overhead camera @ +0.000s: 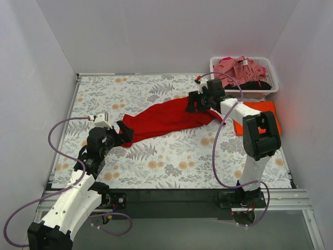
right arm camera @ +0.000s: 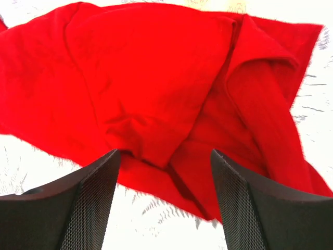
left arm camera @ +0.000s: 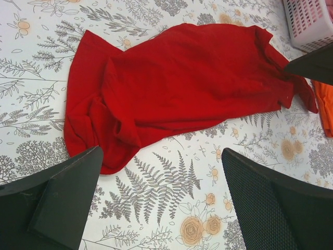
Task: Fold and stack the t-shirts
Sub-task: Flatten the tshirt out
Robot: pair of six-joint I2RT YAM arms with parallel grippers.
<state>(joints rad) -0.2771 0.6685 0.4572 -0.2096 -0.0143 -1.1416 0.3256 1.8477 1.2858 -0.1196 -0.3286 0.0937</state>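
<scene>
The red tee (overhead camera: 166, 119) lies rumpled and slantwise across the middle of the tabletop (overhead camera: 104, 88). Its near-left end is by the left pincer (overhead camera: 125, 132) and its far-right end is under the right pincer (overhead camera: 193, 105); both gape wide and hold nothing. This looks like spreading ahead of the fold: each pincer should next pinch a corner and draw the cloth flat.

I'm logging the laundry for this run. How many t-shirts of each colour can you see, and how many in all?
Red t-shirt: 1, lying unfolded
Orange t-shirt: 1, folded, at the right
Pink t-shirt: at least 1, crumpled in the basket
Black t-shirt: at least 1, under the pink
Total: at least 4; the basket may hide more.
</scene>
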